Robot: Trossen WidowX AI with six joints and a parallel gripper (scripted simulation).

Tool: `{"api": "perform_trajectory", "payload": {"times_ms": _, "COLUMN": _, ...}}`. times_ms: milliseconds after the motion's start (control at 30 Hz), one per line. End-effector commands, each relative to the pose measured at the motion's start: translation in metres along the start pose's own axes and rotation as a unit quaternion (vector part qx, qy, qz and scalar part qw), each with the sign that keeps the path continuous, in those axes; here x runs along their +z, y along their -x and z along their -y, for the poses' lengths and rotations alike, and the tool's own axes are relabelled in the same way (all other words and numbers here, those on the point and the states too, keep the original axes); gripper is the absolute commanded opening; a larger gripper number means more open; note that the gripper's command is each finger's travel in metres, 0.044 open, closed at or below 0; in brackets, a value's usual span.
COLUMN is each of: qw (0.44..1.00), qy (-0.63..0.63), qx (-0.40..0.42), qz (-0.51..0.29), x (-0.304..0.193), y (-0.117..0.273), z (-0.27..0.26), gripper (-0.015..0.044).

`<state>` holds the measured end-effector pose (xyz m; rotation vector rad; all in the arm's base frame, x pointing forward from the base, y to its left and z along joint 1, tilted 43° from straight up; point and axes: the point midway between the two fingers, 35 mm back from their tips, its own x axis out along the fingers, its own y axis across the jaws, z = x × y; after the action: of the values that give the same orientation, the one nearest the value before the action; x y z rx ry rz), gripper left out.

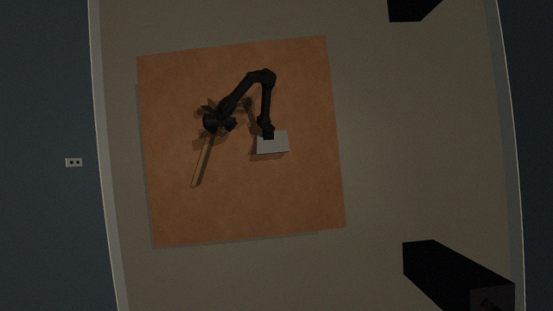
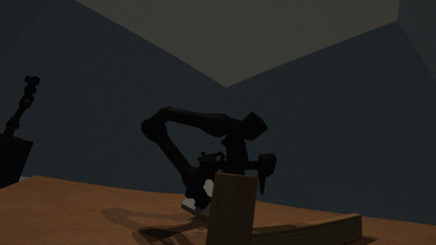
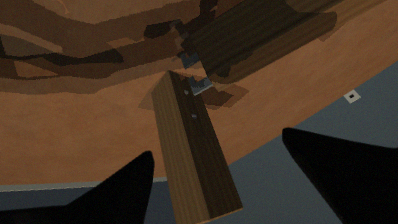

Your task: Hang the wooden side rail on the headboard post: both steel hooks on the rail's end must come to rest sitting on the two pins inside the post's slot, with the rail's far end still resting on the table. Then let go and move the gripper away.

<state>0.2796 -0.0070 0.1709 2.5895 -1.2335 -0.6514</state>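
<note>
From here I see the end effector (image 3: 218, 145) with its fingers spread wide, nothing pinched, and the upright wooden post (image 3: 197, 150) (image 2: 232, 207) showing between them in the wrist view. Near the post's pins, the steel hooks (image 3: 201, 85) tip the wooden rail (image 3: 265, 42) (image 1: 202, 161) (image 2: 327, 229), which lies along the counter (image 1: 281, 194) (image 2: 85, 204) (image 3: 90, 130); I can't tell whether they're seated.

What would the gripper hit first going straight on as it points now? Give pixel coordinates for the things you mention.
Probably the headboard post (image 2: 233, 207) (image 3: 195, 150): the gripper (image 1: 219, 124) (image 2: 236, 184) (image 3: 218, 145) points down, and the wrist view shows the post between its open fingers. Depth is unclear, so it could pass alongside.
</note>
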Motion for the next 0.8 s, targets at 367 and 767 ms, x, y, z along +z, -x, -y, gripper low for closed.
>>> {"api": "perform_trajectory", "payload": {"times_ms": 367, "qw": 0.632, "qy": -0.768, "qx": -0.053, "qz": -0.089, "x": 0.005, "y": -0.007, "z": 0.020, "gripper": 0.0440}}
{"api": "perform_trajectory", "payload": {"times_ms": 767, "qw": 0.127, "qy": -0.980, "qx": -0.114, "qz": -0.100, "x": 0.015, "y": -0.005, "z": 0.009, "gripper": 0.0440}}
